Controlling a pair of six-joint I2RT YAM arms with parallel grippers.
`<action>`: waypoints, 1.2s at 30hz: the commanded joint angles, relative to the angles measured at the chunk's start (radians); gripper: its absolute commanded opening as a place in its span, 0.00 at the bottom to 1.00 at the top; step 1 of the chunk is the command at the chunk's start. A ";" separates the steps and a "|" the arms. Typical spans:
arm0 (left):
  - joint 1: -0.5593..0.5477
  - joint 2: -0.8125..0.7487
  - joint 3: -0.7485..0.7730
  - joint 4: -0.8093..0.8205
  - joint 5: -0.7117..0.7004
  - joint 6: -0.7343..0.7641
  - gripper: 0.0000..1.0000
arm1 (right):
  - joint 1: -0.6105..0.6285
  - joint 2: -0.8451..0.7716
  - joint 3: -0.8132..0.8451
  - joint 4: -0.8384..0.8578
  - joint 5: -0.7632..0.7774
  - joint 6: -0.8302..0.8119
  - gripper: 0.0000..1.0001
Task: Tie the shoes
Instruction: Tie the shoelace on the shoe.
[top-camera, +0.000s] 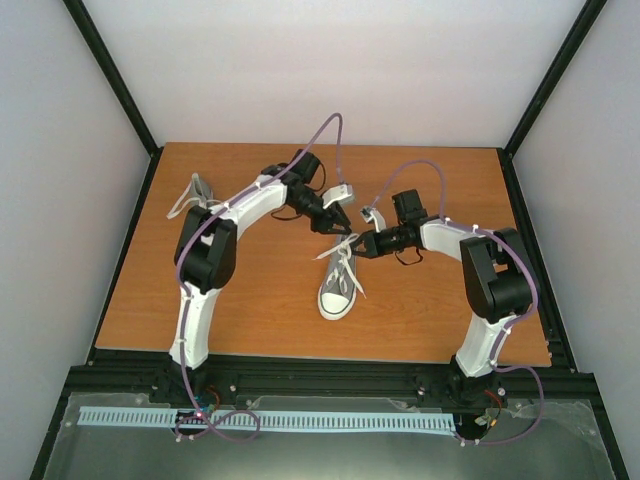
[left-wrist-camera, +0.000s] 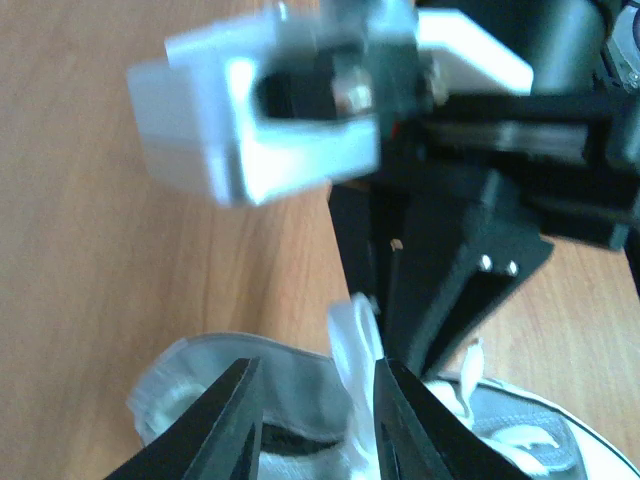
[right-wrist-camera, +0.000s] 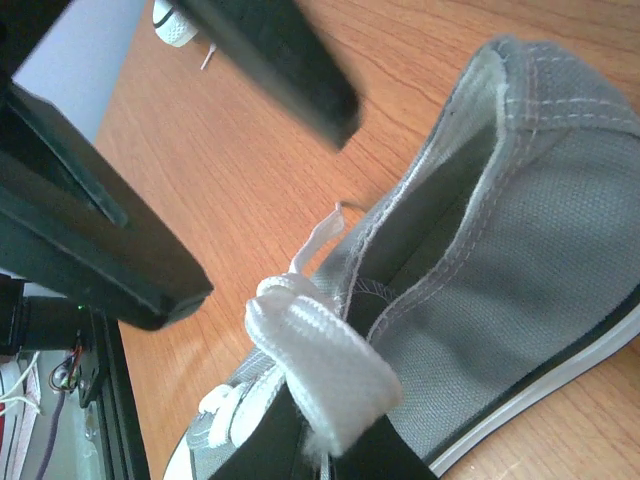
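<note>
Grey canvas shoe (top-camera: 338, 290): no bow yet; right gripper (top-camera: 352, 243) clamps white lace (right-wrist-camera: 320, 360); left gripper (left-wrist-camera: 315, 425), jaws apart; second shoe (top-camera: 195, 193) aside.

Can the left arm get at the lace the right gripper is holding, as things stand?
Probably yes. The left gripper hangs over the shoe, jaws apart, with the lace running up between them. The right gripper pinches that lace close beside it: tight, but not blocking.
</note>
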 joint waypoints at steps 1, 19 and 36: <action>-0.007 0.074 0.167 -0.119 0.069 -0.020 0.36 | 0.008 0.003 0.025 -0.011 -0.013 -0.043 0.03; 0.017 0.168 0.211 -0.202 0.274 -0.017 0.45 | 0.011 0.041 0.078 -0.041 -0.023 -0.057 0.03; 0.010 0.177 0.196 -0.175 0.245 0.003 0.32 | 0.020 0.052 0.095 -0.056 -0.019 -0.064 0.03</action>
